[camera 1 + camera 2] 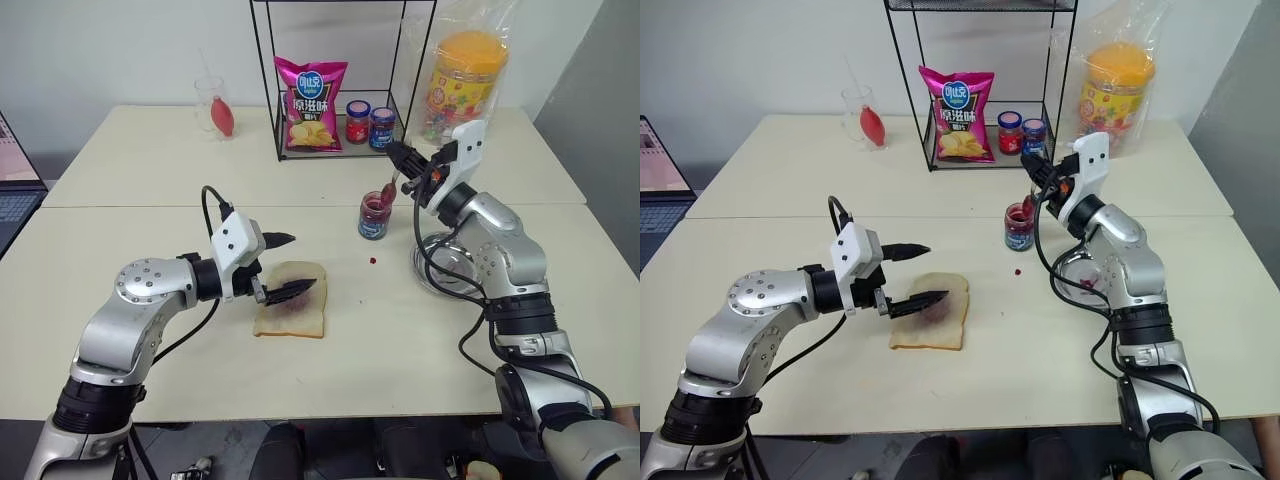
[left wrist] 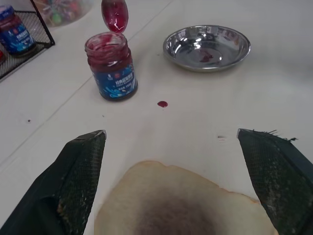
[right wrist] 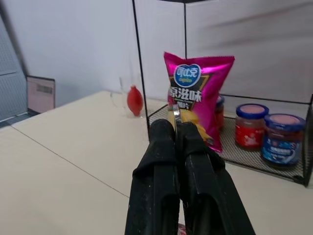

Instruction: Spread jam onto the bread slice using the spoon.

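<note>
Bread slice (image 1: pixel 291 310) lies at lower centre of the counter (image 1: pixel 120 250), framed by the left gripper (image 1: pixel 287 265) with jaws released. The right gripper (image 1: pixel 399 158), jaws clenched on the spoon (image 1: pixel 389 190), holds its loaded bowl just above the jam jar (image 1: pixel 375 216). Next, I judge, the spoon must travel to the bread without dripping.

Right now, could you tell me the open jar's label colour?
Blue, on the open jam jar; clearest in the left wrist view.

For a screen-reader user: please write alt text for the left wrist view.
The open left pincer hovers over the bread slice. Beyond it, the spoon hangs above the open jam jar, beside a steel bowl.
</note>
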